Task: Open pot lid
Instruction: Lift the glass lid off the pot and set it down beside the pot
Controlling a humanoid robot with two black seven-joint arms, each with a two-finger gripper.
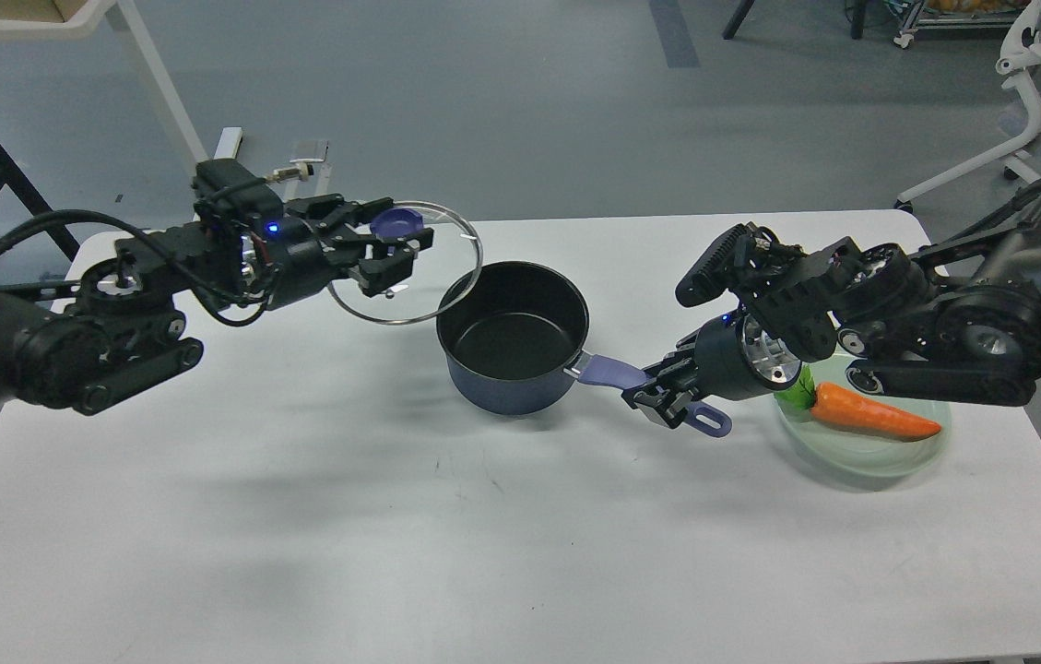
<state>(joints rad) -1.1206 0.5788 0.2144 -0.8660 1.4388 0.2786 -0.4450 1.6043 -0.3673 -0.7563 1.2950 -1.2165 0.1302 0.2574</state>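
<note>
The left gripper (396, 242) clamps the lid (409, 267) by its knob, holding it tilted in the air left of the open pot (513, 337). The right gripper (663, 398) grips the pot's handle on the table (299, 516).

Pot: small dark navy saucepan (514, 339) with black inside, uncovered, upright on the white rectangular table (299, 535), its long periwinkle-purple handle pointing right.
Lid: round clear glass lid (409, 267) with steel rim and periwinkle-purple knob, lifted off, tilted, held up left of the pot, its right edge over the pot's rim.
Left gripper: left gripper (398, 243) clamps the lid's knob between its fingers.
Right gripper: right gripper (668, 395) closed around the pot's handle near the holed end.
Plate: pale green glass plate (861, 456) at right, beneath the right arm, well apart from the pot.
Carrot: orange carrot with green top (870, 415) lying in the plate.
</note>
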